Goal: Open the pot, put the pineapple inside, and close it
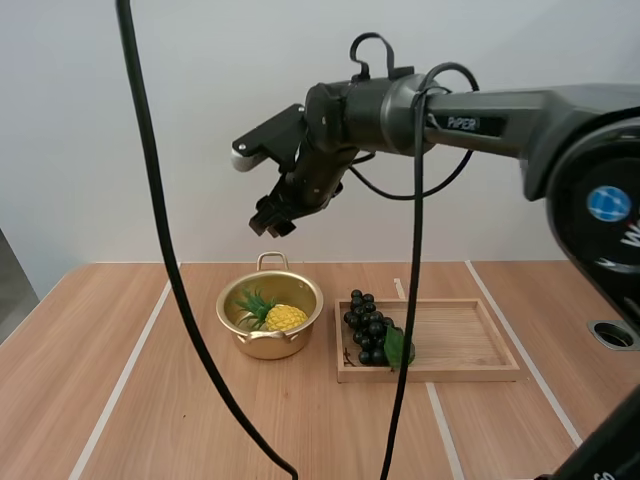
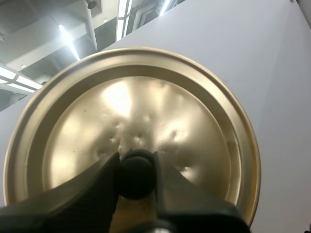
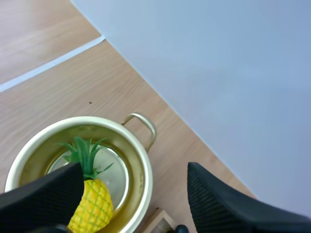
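The gold pot (image 1: 268, 346) stands uncovered on the table, left of the tray. Inside it lies the yellow pineapple (image 1: 285, 317) with its green leaves. My right gripper (image 1: 272, 218) hangs open well above the pot, nothing between its fingers. In the right wrist view those fingers (image 3: 39, 196) spread wide over the pot (image 3: 144, 160) and the pineapple (image 3: 92, 208). In the left wrist view my left gripper (image 2: 136, 164) is shut on the black knob (image 2: 136, 175) of the gold lid (image 2: 136, 107), which is held up off the table.
A wooden tray (image 1: 460, 336) lies right of the pot with a bunch of dark grapes (image 1: 368, 328) at its left end. Bare wooden table stretches to the left and front. A round hole (image 1: 612, 335) sits at the table's right edge.
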Robot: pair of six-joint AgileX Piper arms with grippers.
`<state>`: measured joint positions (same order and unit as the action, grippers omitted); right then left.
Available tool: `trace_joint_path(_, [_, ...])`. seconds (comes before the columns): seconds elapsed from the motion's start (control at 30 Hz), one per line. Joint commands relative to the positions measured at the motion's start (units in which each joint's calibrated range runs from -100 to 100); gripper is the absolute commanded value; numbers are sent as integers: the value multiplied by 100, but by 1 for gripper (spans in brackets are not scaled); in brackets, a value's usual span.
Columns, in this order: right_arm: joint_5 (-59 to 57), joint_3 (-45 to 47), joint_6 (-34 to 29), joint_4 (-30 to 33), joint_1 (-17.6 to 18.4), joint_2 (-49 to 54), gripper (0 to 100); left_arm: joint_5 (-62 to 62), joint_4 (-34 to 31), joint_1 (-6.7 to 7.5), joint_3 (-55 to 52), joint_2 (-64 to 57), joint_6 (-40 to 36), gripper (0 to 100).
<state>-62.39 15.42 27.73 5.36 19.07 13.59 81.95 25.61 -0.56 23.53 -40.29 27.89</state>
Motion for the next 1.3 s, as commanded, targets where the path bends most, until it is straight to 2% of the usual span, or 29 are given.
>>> trace_joint_path(0.0, [-158,-47,-450,711,-72,545,100,-126,0,-11,52,29,-54,0])
trace_joint_path(0.13, [-173,-47,-962,1224,-387,1055,100,-126,0,-11,52,29,-76,0])
trace_joint_path(0.33, [159,-47,-1092,1237,-1081,1660,100,-126,0,-11,52,29,-207,0])
trace_joint_path(0.47, [498,-47,-1092,1237,-1395,2139,100,-126,0,-11,52,29,-231,0])
trace_joint_path(0.73, [559,-47,-1113,969,-1677,3049,100,-126,0,-11,52,29,-524,0])
trace_joint_path(1.03, [559,-47,-1213,821,-1907,3187,100,-6,0,-11,-256,29,-725,0])
trace_joint_path(1.1, [559,-47,-1223,807,-1917,3187,68,17,-11,-11,-370,29,-725,0])
trace_joint_path(1.13, [559,-47,-1290,795,-1937,3175,40,17,-11,-11,-438,29,-725,0])
trace_joint_path(1.2, [559,-47,-1426,795,-1994,3175,0,17,-11,-11,-577,29,-725,0])
trace_joint_path(1.27, [559,-47,-1542,783,-2035,3175,0,17,-11,-11,-710,29,-725,0])
